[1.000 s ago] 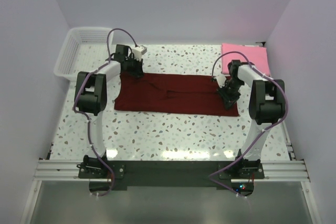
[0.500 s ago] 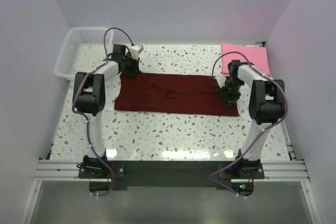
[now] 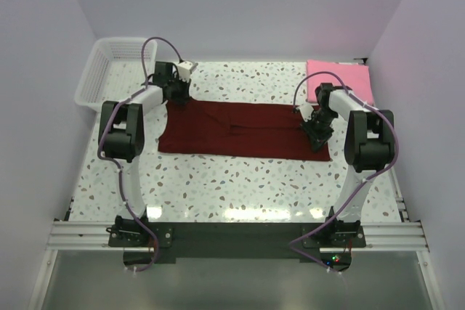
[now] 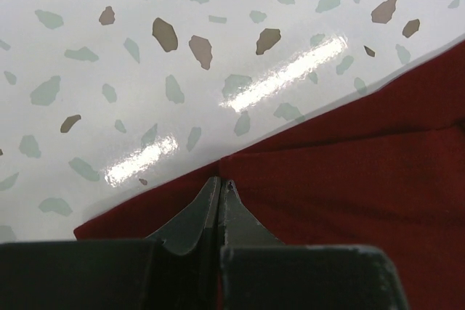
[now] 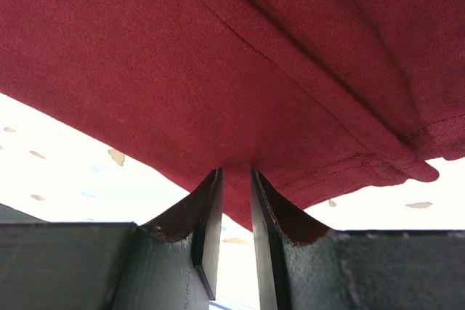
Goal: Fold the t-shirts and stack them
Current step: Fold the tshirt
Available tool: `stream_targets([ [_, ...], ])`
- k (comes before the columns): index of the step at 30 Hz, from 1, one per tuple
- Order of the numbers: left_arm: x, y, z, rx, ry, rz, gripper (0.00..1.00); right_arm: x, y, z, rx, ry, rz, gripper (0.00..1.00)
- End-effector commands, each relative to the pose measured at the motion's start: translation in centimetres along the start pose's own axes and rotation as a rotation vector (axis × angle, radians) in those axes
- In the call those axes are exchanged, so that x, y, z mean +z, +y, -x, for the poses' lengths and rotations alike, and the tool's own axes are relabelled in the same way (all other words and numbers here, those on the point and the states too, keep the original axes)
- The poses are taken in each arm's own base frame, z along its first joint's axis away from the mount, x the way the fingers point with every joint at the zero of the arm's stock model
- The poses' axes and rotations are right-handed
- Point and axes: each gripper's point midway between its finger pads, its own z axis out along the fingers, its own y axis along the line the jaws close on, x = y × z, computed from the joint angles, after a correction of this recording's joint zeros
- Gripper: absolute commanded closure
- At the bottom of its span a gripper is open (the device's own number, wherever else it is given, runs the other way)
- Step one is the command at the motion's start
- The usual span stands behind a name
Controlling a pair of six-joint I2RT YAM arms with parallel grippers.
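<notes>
Two-arm fold of a dark red, soft cloth short-sleeved t-shirt, which lies spread as a long flat band across the middle of the white speckled counter.

The left end effector is clenched, its tips meeting right at the shirt's far-left corner. Whether a fold of cloth is caught between them cannot be told.

The right end effector hovers partly open just over the shirt near its right end, and the hem there lies flat on the counter.

A light pink cloth t-shirt, folded to a neat rectangle, rests beyond the red shirt's far-right corner. A white plastic mesh basket stands beyond its far-left corner.

The step in hand appears to be securing both ends before a fold. To do it well:
- Confirm that the left pinch holds every layer.
- Raise both ends evenly.
- Keep the band taut enough to stay smooth.
- Lay edge onto edge so the result matches the pink rectangle.
</notes>
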Motion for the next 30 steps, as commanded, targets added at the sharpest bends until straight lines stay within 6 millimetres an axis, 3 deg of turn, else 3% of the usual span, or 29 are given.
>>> stream_targets([
  [1, -1.8, 1.1, 2.8, 0.043, -0.084, 0.050, 1.00, 0.0, -0.2, 0.1, 0.001, 0.002, -0.007, 0.75],
  [5, -1.8, -0.3, 2.5, 0.073, -0.088, -0.029, 1.00, 0.0, -0.2, 0.1, 0.003, 0.002, -0.005, 0.75],
  [9, -3.3, -1.8, 4.1, 0.116, -0.166, -0.086, 1.00, 0.0, -0.1, 0.0, 0.002, 0.005, -0.004, 0.75],
  [15, -4.8, -4.4, 4.2, 0.180, -0.201, -0.176, 1.00, 0.0, -0.1, 0.0, 0.002, 0.006, -0.003, 0.75],
  [22, -4.9, -8.7, 1.0, 0.301, -0.117, -0.321, 1.00, 0.1, -0.1, 0.0, 0.004, 0.007, 0.001, 0.75],
  [30, -4.6, -10.8, -3.9, 0.432, -0.009, -0.394, 1.00, 0.1, -0.1, 0.0, 0.004, 0.010, 0.000, 0.75],
])
